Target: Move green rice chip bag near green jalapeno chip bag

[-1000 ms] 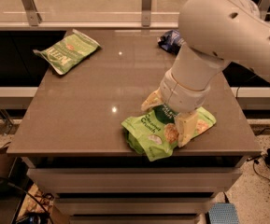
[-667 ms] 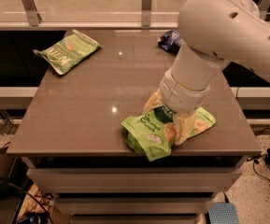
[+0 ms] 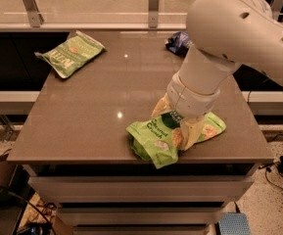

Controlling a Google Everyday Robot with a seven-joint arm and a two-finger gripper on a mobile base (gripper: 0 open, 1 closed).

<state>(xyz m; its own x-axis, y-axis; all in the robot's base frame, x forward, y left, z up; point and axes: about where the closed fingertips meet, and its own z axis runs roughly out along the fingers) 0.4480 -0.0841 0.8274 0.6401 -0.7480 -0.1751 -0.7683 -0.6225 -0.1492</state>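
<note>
The green rice chip bag (image 3: 155, 136), lime green and puffy with a dark circle, lies crumpled near the table's front edge, right of centre. My gripper (image 3: 176, 121) is down on the bag's middle, under the big white arm (image 3: 219, 48), which hides part of the bag. The green jalapeno chip bag (image 3: 71, 53), flatter and paler, lies at the far left corner of the table, far from the lime bag.
A dark blue bag (image 3: 179, 42) lies at the back right, partly hidden behind the arm. The brown table (image 3: 106, 97) ends just in front of the lime bag. A glass rail with metal posts (image 3: 153, 4) runs behind the table.
</note>
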